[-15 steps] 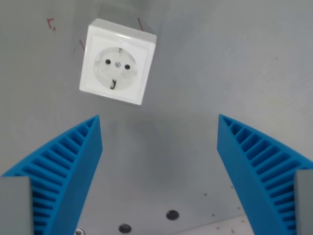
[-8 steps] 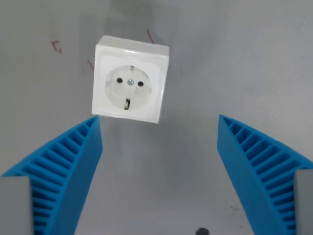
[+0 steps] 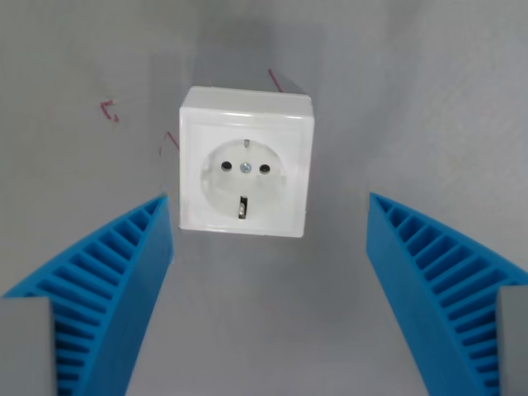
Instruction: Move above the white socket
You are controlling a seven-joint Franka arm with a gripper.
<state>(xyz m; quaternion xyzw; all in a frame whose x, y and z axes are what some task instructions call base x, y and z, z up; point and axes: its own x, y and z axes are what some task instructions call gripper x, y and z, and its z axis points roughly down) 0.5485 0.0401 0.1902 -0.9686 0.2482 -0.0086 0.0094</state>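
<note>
The white socket (image 3: 245, 165) is a square wall-type socket with a round recess, two pin holes and a centre screw. It lies face up on the grey table, in the upper middle of the wrist view. My gripper (image 3: 268, 206) is open and empty. Its two blue ribbed fingers (image 3: 99, 297) stand wide apart at the lower left and lower right. The socket sits just beyond the fingertips, slightly toward the wrist view's left of the gap's centre.
The grey table surface (image 3: 412, 99) fills the view. Small red pen marks (image 3: 109, 110) lie on it to the left of and behind the socket.
The camera has moved: the socket has shifted down and to the right in the view and looks larger and squarer to the frame. The holes at the bottom have left the view.
</note>
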